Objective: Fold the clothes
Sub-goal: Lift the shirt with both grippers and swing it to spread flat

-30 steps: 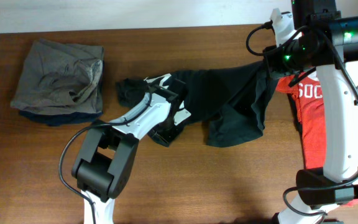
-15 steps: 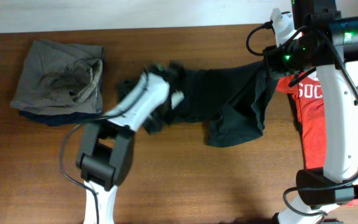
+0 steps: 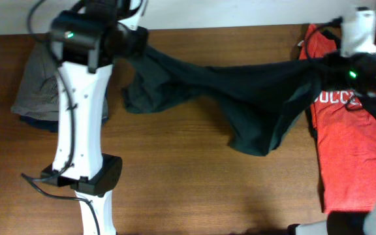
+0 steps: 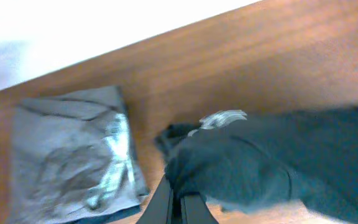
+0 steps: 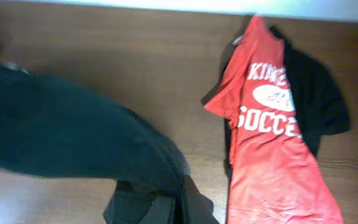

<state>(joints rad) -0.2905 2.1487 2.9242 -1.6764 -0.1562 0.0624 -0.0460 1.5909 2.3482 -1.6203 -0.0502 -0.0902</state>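
Sagging between left gripper and right gripper, both clamped on it: black T-shirt.

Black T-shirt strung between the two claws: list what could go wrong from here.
1. The black T-shirt hangs twisted and bunched between the left claw and right claw, so laying it down now would likely trap creases.
2. Each claw pinches only a small bunch of cloth; more pull might slip it free.
3. Its loose end droops near the grey stack, its other end by the red T-shirt; dragging could ruffle either.
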